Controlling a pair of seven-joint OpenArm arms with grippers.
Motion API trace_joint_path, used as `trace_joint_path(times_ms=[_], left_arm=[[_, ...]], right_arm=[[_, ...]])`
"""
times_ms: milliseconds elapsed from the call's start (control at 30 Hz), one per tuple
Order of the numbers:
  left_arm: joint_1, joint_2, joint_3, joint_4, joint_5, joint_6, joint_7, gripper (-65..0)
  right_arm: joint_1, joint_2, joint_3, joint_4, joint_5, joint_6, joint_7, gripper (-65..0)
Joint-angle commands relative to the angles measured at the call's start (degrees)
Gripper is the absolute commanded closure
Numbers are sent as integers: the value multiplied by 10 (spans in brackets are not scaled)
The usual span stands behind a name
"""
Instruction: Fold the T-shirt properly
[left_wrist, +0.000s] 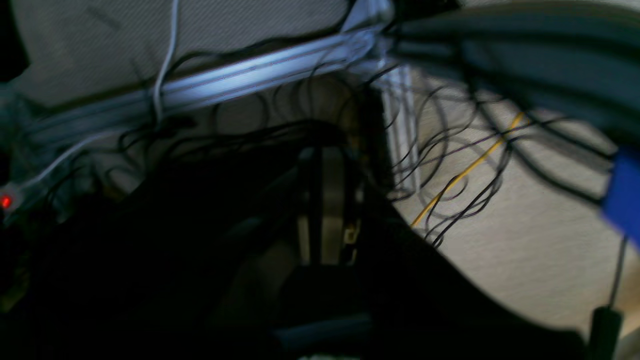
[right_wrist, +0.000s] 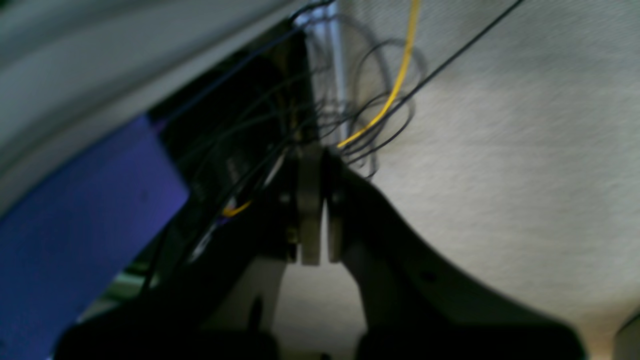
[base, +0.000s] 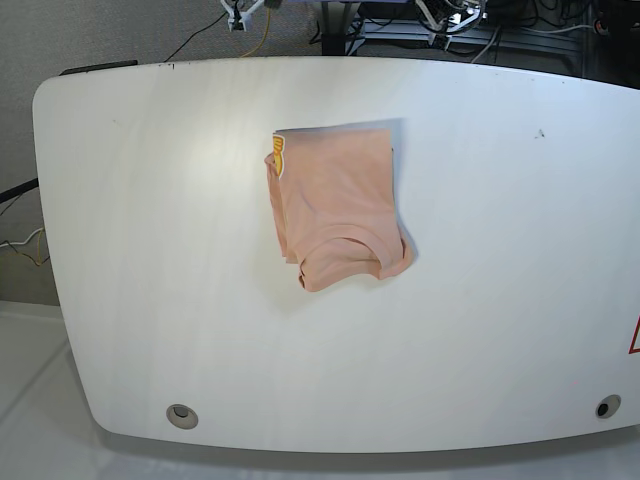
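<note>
The T-shirt (base: 338, 205) lies folded into a compact peach rectangle in the middle of the white table (base: 150, 250). Its ribbed neck faces the near edge and a small yellow label (base: 277, 155) shows at its far left corner. Neither arm reaches over the table in the base view. In the right wrist view my right gripper (right_wrist: 320, 155) hangs shut with nothing between its fingers, above grey carpet and cables. My left gripper (left_wrist: 322, 152) is dark and blurred in the left wrist view, its fingers together and holding nothing. Neither wrist view shows the shirt.
Behind the table's far edge are tangled black cables (left_wrist: 450, 150), a yellow cable (right_wrist: 395, 85), a metal frame bar (left_wrist: 250, 75) and a blue object (right_wrist: 75, 225). Two round holes (base: 181, 413) mark the table's near corners.
</note>
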Motion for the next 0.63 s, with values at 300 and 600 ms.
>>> trace_joint_path(times_ms=[300,600], left_arm=[[-5,-3,1,0,0,-1,-3,-6],[-8,-3,17,1,0,-1,15,-6]], right_arm=[[-5,-13,-8,-1,-2,-7,0,-1],[-5,-14,-6,1,1,-10,0,-1]])
